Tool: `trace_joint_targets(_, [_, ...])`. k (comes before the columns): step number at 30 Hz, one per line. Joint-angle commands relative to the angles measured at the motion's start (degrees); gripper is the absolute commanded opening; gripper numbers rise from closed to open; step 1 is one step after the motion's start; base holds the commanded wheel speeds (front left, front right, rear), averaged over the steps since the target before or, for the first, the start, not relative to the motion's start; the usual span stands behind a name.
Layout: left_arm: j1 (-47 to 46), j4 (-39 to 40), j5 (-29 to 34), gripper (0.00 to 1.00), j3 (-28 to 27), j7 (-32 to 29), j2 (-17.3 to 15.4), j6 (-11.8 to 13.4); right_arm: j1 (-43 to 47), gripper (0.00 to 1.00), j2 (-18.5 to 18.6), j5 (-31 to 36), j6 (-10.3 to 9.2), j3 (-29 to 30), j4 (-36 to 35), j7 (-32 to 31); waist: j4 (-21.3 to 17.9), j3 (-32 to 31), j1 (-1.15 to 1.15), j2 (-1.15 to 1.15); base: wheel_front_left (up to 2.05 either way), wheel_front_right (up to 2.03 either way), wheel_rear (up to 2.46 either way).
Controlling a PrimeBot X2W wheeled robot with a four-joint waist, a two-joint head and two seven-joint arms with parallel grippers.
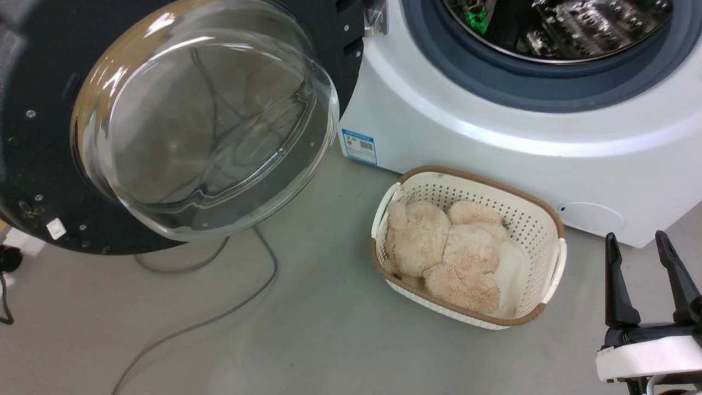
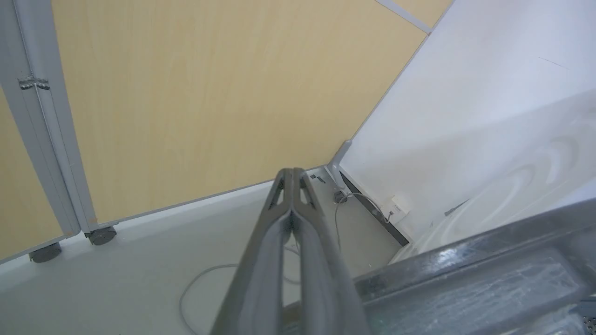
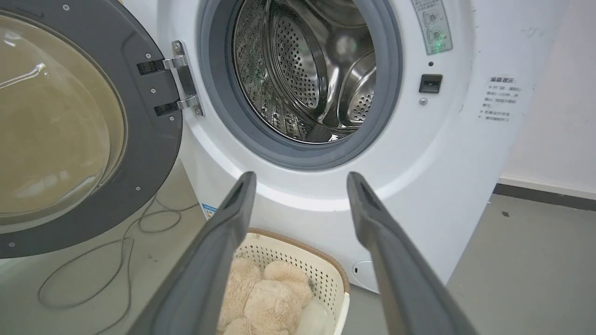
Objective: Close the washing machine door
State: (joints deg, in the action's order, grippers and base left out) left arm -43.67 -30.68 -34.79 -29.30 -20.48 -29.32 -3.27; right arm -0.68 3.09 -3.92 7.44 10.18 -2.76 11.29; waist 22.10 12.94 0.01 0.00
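The washing machine door (image 1: 33, 164) stands swung wide open at the left, its black rim around a bulging glass bowl (image 1: 203, 120). The right wrist view shows the door (image 3: 149, 153) on its metal hinge (image 3: 181, 79) beside the white washing machine (image 3: 419, 186) and its steel drum (image 3: 316, 70). My right gripper (image 1: 636, 237) is open low at the right, well away from the door, with nothing between its fingers (image 3: 233, 209). My left gripper (image 2: 292, 173) is shut on nothing and points at a room corner, with a glossy grey edge (image 2: 465, 279) close at its lower right.
A cream laundry basket (image 1: 548, 219) holding a beige plush toy (image 1: 449, 252) sits on the floor right before the washing machine (image 1: 493, 137). A grey cable (image 1: 241, 307) loops over the floor under the door. Yellow wheeled partition panels (image 2: 209, 93) and a white wall (image 2: 489, 93) stand beyond the left gripper.
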Motion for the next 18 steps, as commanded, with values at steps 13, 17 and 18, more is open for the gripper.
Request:
trace_joint_targets(13, [-1.2,1.2,-11.4,0.00,1.8,-17.2,-3.3,-3.3,-2.5,1.00,-0.2,2.5,0.04,-0.6,-1.9,2.1,1.2,4.6,-0.01,0.00,0.00,0.00,0.00])
trace_joint_targets(17, [-0.5,2.7,-14.2,0.00,2.5,-19.7,-4.9,-3.6,-3.4,1.00,-0.2,2.4,0.04,-0.1,-2.2,2.6,1.4,6.1,-0.01,0.00,0.00,0.00,0.00])
trace_joint_targets(18, [-0.5,2.8,-15.0,0.00,2.7,-20.2,-5.0,-3.7,-3.6,1.00,-0.2,2.4,0.04,-0.1,-2.2,2.7,1.5,6.5,-0.01,0.00,0.00,0.00,0.00])
